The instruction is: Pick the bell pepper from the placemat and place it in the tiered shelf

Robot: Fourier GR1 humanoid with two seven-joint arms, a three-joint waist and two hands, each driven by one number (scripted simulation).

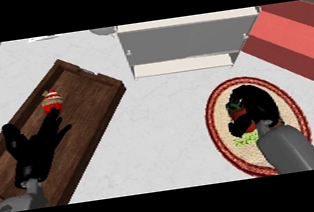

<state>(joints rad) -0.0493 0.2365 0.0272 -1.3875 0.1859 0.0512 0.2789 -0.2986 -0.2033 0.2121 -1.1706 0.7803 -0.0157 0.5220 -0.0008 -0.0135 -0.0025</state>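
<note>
Right hand (258, 103) curls round the bell pepper (247, 125) on the placemat (289, 105); an off-centre hold could let it roll free on the lift toward the tiered shelf (181, 41).

The counter (163, 127) was white with faint grey mottling. Along its left edge lay a dark brown wooden tray (92, 102), which carried a small red item (51, 102) capped in white and tan. At the far edge stood the tiered shelf (181, 44), with a cream top and ledge and grey walls. A box-like object (296, 43) at the far right corner was red in two shades. The oval placemat (289, 109) near the right edge was woven tan, ringed in dark red. The bell pepper (246, 121) was red, with pale green below. Both hands, left (35, 145) and right (256, 104), were black, their forearms (289, 147) grey.
</note>
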